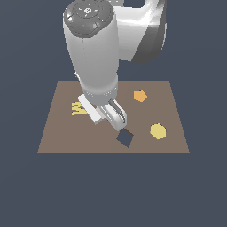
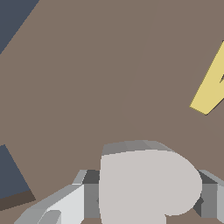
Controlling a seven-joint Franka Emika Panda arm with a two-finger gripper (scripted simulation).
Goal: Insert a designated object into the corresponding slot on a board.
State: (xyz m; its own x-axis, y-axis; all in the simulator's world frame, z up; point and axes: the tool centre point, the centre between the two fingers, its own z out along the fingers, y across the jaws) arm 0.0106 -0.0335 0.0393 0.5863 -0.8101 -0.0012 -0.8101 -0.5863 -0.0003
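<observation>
In the wrist view my gripper [image 2: 146, 201] is shut on the pale grey heart piece [image 2: 146, 181], with a grey finger [image 2: 85, 197] on either side of it, just above the brown board [image 2: 109, 70]. In the exterior view the gripper [image 1: 119, 124] hangs low over the board [image 1: 57, 133], between the yellow "M" [image 1: 78, 108] and the dark diamond cutout [image 1: 125, 138]; the heart is hidden behind the hand there. The heart-shaped slot does not show in the exterior view. A dark cutout [image 2: 11, 175] lies at the wrist view's edge; I cannot tell its shape.
An orange pentagon [image 1: 140, 96] and a yellow hexagon [image 1: 158, 131] lie on the board at the exterior view's right. Part of the "M" [image 2: 212, 87] shows in the wrist view. The arm's thick body [image 1: 93, 53] hides the board's far middle.
</observation>
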